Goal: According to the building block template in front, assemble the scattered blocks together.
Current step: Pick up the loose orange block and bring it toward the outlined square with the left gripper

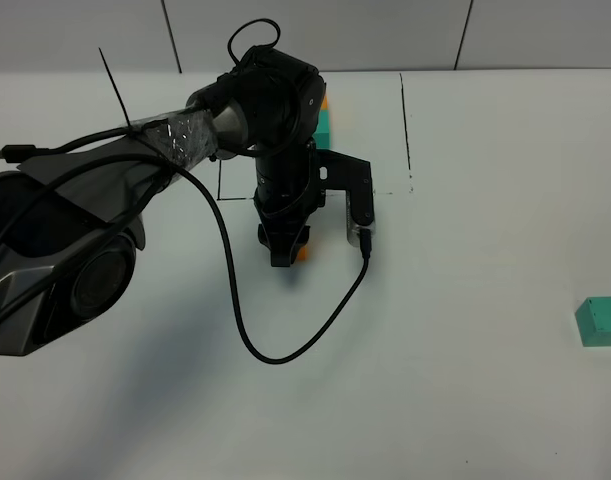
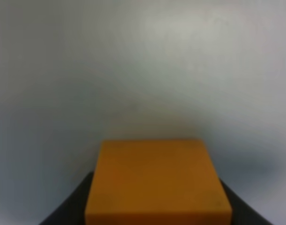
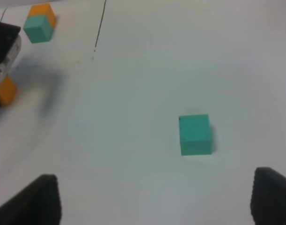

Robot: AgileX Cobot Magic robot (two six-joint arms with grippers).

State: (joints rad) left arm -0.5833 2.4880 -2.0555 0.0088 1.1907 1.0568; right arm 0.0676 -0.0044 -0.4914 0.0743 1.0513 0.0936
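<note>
On the white desk, the left hand pinches the orange cube just this side of the template. The right hand hangs spread above the teal cube, well off to the template's right.

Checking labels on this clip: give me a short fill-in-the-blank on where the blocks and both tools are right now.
1. The block held in the left tool is coloured ___.
2. The right tool is ___, with nothing between its fingers.
3. In the exterior view, the loose teal cube lies far to the ___ on the table.
4. In the template, teal is joined to ___.

Missing words: orange; open; right; orange.
</note>
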